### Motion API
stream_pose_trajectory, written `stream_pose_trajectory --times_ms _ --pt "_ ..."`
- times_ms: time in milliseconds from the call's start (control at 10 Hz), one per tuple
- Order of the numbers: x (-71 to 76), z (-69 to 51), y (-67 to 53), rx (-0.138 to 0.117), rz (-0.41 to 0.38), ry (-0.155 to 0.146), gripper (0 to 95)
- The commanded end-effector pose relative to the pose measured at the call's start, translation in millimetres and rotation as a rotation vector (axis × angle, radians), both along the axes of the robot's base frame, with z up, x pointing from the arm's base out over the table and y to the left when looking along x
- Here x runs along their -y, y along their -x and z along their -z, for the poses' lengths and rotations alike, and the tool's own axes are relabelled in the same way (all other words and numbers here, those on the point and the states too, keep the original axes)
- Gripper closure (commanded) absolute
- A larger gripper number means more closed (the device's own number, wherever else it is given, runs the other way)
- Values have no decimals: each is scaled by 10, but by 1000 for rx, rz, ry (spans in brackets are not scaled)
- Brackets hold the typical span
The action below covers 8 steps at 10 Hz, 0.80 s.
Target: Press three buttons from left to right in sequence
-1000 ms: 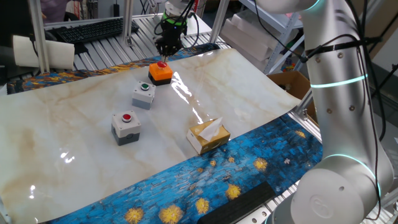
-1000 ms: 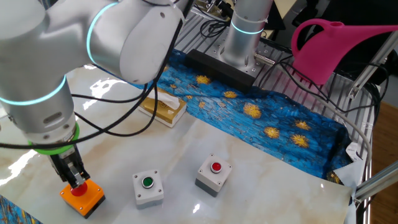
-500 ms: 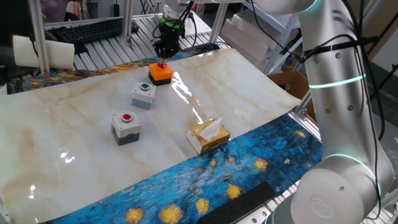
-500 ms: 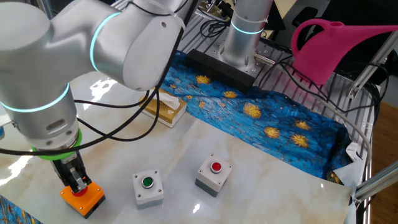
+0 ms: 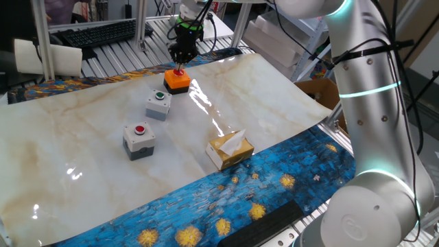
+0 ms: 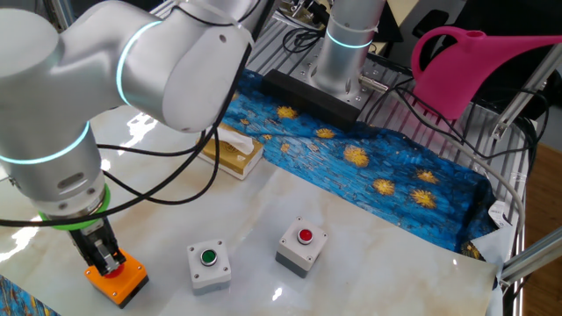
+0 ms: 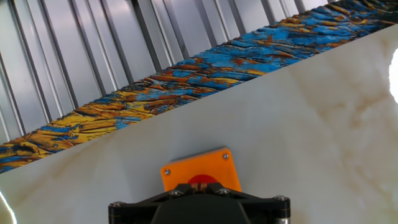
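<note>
Marbled white sheet (image 5: 274, 110) laid over a blue-and-gold patterned cloth (image 5: 226, 199), on a slatted metal bench; keyboard and cabling at the back, a pink watering can (image 6: 474, 61) off to one side in the other fixed view.

Near to far, from the first fixed view: tan tissue box (image 5: 230, 149) nearest the cloth edge; then the grey box with red button (image 5: 139, 139); then the grey box with green button (image 5: 158, 104); farthest, the orange box with red button (image 5: 177, 80), close to the sheet's far edge. The three boxes run in a slanting line, well apart from the tissue box.

Gripper (image 5: 181, 60) sits directly above the orange box, fingers pointing straight down at its red cap; in the other fixed view the gripper (image 6: 107, 261) tip looks to be touching, or just off, the button; cannot tell which. Hand view: the orange box (image 7: 200, 173) lies just ahead of the hand's housing, red cap half hidden under it; so the target lies along the finger axis, no sideways offset to speak of.

Fingertips: closed together.

Judgement: this is the last box in the line; the move turns on vertical travel alone.
</note>
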<state>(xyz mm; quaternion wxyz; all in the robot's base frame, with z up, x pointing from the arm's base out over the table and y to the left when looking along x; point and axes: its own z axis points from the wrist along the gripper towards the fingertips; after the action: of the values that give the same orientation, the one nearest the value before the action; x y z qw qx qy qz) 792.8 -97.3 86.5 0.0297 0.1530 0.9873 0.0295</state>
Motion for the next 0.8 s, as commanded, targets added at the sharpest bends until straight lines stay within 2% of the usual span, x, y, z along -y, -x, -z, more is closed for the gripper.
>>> stream_pose_trajectory --times_ms 100,200,400,500,800 --pt "45 -113 76 -1 -4 1 950" --pt "66 -232 132 -8 -3 -2 950" --pt "-21 -314 182 -11 52 -3 950" --pt "-58 -369 225 -30 65 -11 950" --pt "-189 -464 339 -51 124 -30 950"
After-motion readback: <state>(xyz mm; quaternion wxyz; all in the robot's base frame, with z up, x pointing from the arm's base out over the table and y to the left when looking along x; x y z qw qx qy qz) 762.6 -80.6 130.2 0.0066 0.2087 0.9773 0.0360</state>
